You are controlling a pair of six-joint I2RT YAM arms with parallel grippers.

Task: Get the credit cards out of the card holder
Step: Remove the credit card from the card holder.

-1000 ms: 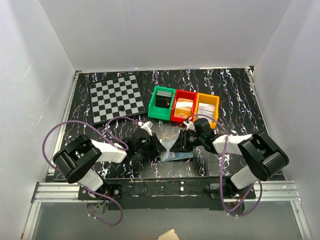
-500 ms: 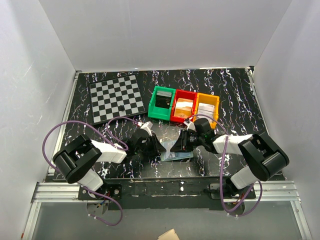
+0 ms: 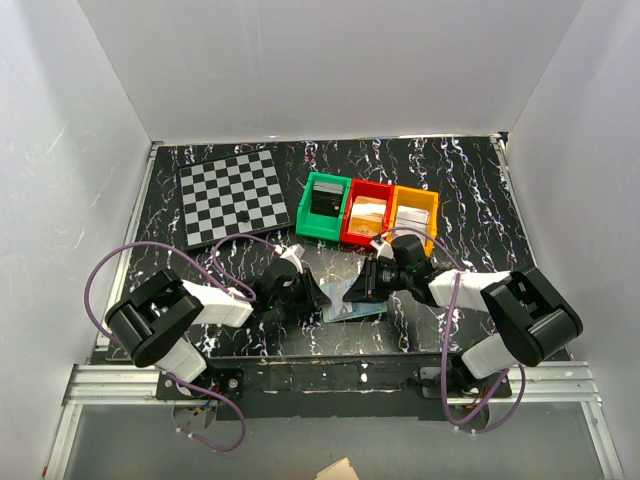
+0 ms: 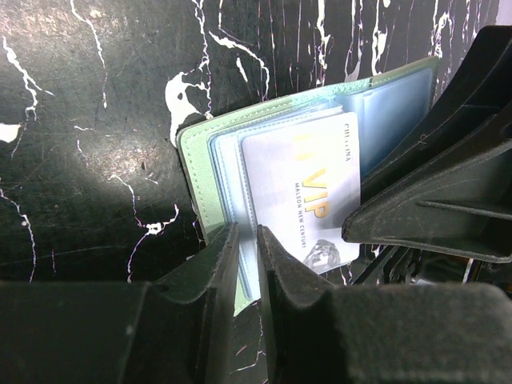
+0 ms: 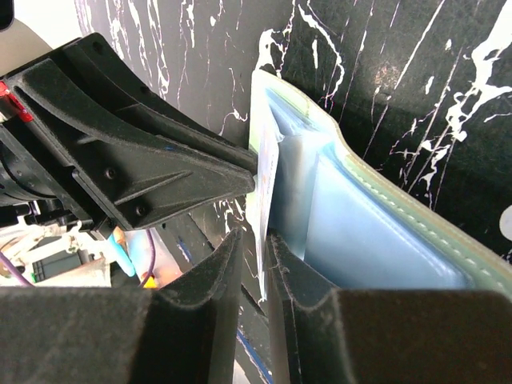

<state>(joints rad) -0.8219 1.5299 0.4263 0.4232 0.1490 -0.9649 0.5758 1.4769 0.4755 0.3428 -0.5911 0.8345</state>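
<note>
Your left gripper (image 4: 246, 236) is clamped on the card holder's (image 4: 192, 176) edge, likely to anchor it, open, just on the arms' side of the red bin (image 3: 365, 238). Your right gripper's (image 5: 256, 240) fingers straddle the white credit card's (image 4: 308, 192) edge; whether they bite, I cannot tell. Black marbled table (image 3: 470, 190), white walls around.

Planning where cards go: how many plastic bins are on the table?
3, side by side: green bin left, red bin middle, orange bin right. None looks hidden.
</note>
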